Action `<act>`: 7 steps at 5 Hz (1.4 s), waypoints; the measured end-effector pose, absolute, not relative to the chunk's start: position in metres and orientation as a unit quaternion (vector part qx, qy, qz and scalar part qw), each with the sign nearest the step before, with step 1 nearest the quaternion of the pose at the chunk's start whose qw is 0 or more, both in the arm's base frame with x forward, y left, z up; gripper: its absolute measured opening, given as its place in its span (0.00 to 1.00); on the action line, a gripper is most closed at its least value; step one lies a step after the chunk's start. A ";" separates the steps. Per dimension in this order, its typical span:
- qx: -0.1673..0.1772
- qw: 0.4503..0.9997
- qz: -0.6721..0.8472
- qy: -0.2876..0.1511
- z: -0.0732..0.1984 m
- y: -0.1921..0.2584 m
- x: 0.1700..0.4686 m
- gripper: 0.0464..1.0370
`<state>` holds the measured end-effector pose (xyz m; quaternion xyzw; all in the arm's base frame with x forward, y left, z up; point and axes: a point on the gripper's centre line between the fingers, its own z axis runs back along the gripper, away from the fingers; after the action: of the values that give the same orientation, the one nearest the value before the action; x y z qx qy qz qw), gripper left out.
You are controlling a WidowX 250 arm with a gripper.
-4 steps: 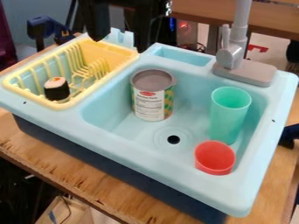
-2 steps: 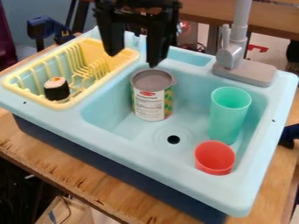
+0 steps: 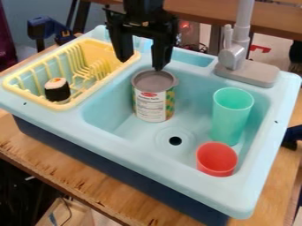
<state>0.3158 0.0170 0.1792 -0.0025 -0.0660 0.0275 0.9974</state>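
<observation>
- Tin can (image 3: 152,105) stands upright in the sink (image 3: 112,132), towards the far left of the basin, left of the green cup (image 3: 229,119) and the red cup (image 3: 217,164).
- Black gripper (image 3: 141,65) hangs at the far left, by the can's top, its fingers parted and grasping nothing; I cannot tell whether the right fingertip touches the rim.
- Coming down off-centre, that finger could land on the lid and tip the can.
- The can looks wide for the gap, so both fingers might catch its rim.
- Drifting left, the other finger could knock the yellow rack (image 3: 59,107).
- Toppled, the can might roll into the cups.
</observation>
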 end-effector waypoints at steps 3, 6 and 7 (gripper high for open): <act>-0.010 0.996 0.005 -0.084 0.159 0.022 0.355 0.96; -0.006 0.996 -0.006 -0.093 0.144 0.011 0.372 0.96; 0.000 0.996 -0.004 -0.094 0.142 0.013 0.376 0.96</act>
<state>0.3761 0.0133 0.1423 0.0004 -0.0935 -0.0043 0.9956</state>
